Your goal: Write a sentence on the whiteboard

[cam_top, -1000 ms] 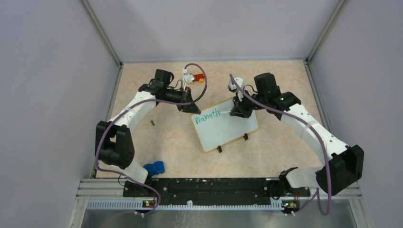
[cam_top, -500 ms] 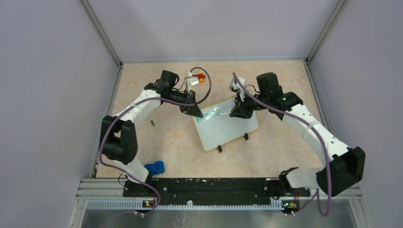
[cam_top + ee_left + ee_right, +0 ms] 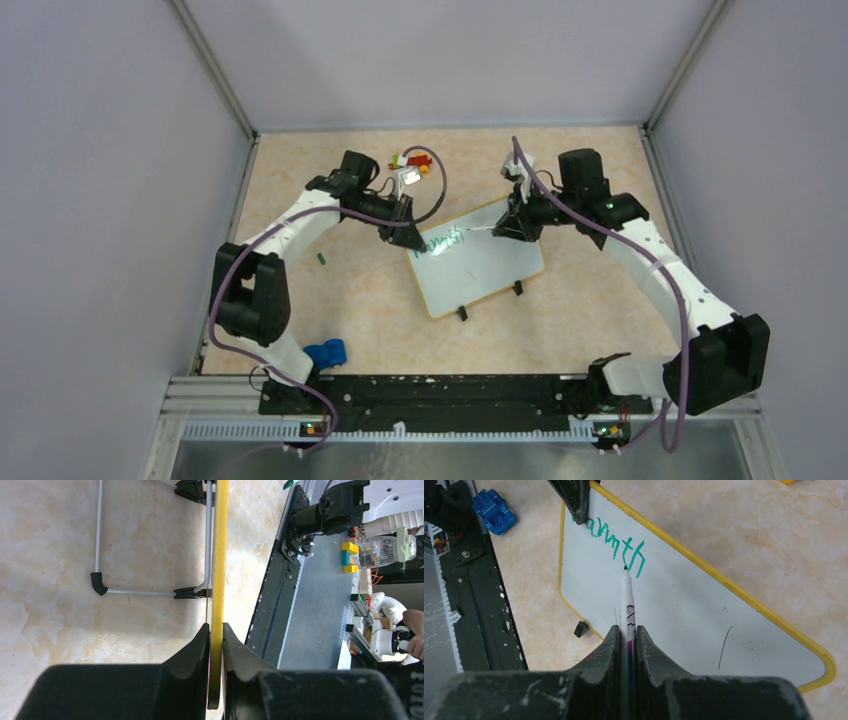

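At table (image 3: 340,300) centre, the whiteboard (image 3: 480,270) is pinched by its yellow rim at 10 o'clock in the closed left gripper (image 3: 216,639), while the marker (image 3: 627,597), clamped in the right gripper (image 3: 626,637), is best pressed lightly and drawn toward 2 o'clock past the green lettering (image 3: 616,542).

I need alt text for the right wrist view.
The right gripper holds a white marker, its tip at the end of green lettering on a yellow-rimmed whiteboard. The left gripper clamps the board's rim.
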You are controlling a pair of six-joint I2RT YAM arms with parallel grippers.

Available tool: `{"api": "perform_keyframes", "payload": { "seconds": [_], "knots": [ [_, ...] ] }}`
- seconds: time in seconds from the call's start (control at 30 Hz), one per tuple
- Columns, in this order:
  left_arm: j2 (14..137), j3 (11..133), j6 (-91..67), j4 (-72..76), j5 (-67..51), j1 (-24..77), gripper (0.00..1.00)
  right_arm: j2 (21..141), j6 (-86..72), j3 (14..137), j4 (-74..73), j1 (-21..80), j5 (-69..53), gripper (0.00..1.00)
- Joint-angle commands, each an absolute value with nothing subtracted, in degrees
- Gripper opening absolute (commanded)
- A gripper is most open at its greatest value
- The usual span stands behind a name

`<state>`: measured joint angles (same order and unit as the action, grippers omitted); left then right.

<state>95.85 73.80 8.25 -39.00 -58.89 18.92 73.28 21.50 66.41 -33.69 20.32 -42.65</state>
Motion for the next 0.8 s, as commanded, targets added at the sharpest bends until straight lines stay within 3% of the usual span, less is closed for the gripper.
{"api": "perform_keyframes", "payload": {
  "seconds": [0.0,0.43,0.77],
  "knots": [
    [94.9,74.0,9.7,-39.5,-59.4,18.8,0.15,72.7,21.4,66.5,-30.3,19.9,-43.2,0.00],
    [94.9,74.1,9.8,-39.6,-59.0,18.8,0.00,72.5,23.0,65.3,-29.6,24.3,-34.3,0.00],
    [94.9,74.0,10.0,-39.7,-59.0,18.8,0.00,72.6,23.5,64.0,-27.6,24.9,-28.3,0.00]
  ]
}}
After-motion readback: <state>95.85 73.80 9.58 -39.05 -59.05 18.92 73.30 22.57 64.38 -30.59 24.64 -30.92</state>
